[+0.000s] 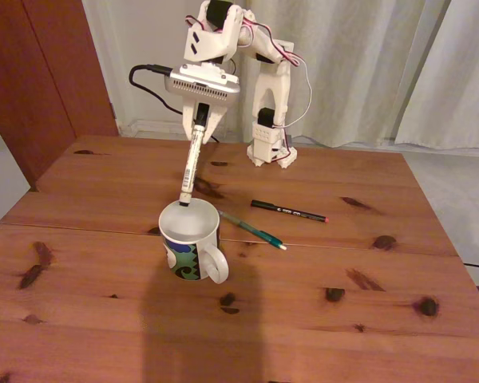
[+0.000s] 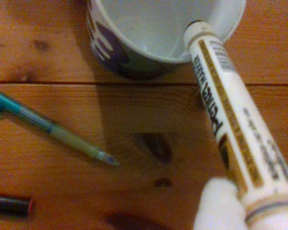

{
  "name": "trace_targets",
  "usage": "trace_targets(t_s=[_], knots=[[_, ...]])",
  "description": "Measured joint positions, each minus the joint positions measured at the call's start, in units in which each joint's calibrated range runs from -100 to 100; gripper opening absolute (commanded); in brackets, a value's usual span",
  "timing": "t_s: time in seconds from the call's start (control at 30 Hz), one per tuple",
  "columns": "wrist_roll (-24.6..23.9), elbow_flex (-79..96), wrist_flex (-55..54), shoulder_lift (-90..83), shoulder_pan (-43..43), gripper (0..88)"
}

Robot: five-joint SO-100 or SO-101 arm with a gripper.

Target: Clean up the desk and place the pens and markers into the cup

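Hanging nearly upright in the fixed view, the white marker [image 1: 191,163] is clamped in the gripper [image 1: 199,120], its barrel end over the white mug [image 1: 191,239] on the pine desk [image 1: 319,319]. None is in yet; the teal pen [image 1: 251,230] and black pen [image 1: 287,211] lie right of the mug.

In the wrist view the marker's barrel end is at the mug [image 2: 153,28] rim, so I judge the first drop imminent, two pens left.

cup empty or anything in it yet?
Empty so far. The cup shows a bare white inside in the wrist view; the white marker hangs from the gripper, its barrel end just at the rim.
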Motion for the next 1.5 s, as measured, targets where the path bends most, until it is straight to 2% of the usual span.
trace_targets(t_s=[0.63,0.93,1.17,1.5], knots=[[0.00,0.00,-8.30,7.12,0.00,0.8],[0.00,-1.36,-8.63,8.47,-0.15,1.2],[0.00,-1.36,-8.63,8.47,-0.07,15.6],[-0.20,-1.44,-8.63,8.47,0.00,16.3]])
